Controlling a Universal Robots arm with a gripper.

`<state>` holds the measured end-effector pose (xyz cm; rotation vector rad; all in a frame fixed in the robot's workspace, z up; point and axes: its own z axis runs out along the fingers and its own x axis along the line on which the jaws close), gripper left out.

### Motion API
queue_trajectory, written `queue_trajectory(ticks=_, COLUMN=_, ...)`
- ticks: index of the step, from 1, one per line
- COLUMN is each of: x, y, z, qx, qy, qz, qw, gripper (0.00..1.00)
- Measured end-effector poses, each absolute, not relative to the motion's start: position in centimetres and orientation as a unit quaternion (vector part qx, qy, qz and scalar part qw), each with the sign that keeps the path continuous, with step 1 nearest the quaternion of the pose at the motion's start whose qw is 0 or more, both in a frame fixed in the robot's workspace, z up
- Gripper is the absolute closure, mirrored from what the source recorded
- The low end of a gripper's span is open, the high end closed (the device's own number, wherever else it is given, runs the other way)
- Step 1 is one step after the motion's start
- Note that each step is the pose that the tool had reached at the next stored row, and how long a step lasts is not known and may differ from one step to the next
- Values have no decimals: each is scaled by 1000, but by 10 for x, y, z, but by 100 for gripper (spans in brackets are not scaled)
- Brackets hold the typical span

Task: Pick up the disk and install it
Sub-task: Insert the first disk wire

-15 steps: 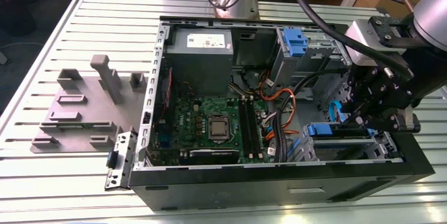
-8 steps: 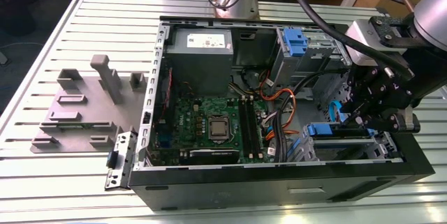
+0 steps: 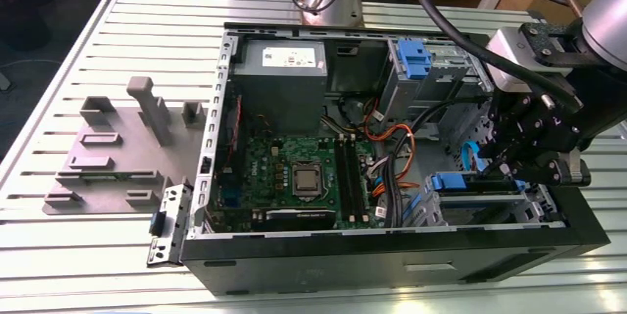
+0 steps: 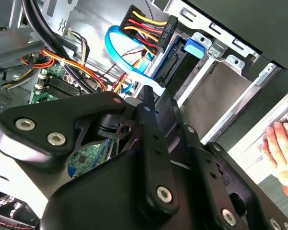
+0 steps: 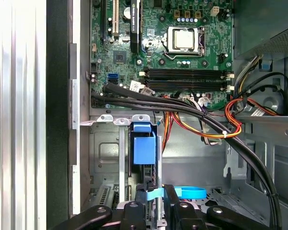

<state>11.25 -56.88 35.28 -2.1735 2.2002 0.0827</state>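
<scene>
The disk (image 5: 144, 149) stands on edge in the drive cage (image 3: 480, 207) at the exterior view's right, near corner of the computer case (image 3: 392, 255). The gripper (image 5: 156, 206) pinches its end. Pushing straight along the slot, clear of the cables (image 5: 201, 124), looks wise.

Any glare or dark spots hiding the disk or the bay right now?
Exterior view: even lighting, though the gripper hides part of the bay; the disk shows its blue tab. First wrist view: the bench strip is washed out white, but the disk's tab is clear. Second wrist view: the gripper body is close and dark, with bright glare near a hand.
</scene>
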Motion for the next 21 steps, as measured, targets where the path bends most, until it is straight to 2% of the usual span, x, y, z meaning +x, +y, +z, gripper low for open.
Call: queue_trajectory(ticks=21, x=119, y=-569, z=355, qx=-702, qy=711, qz=27, qw=24, gripper=70)
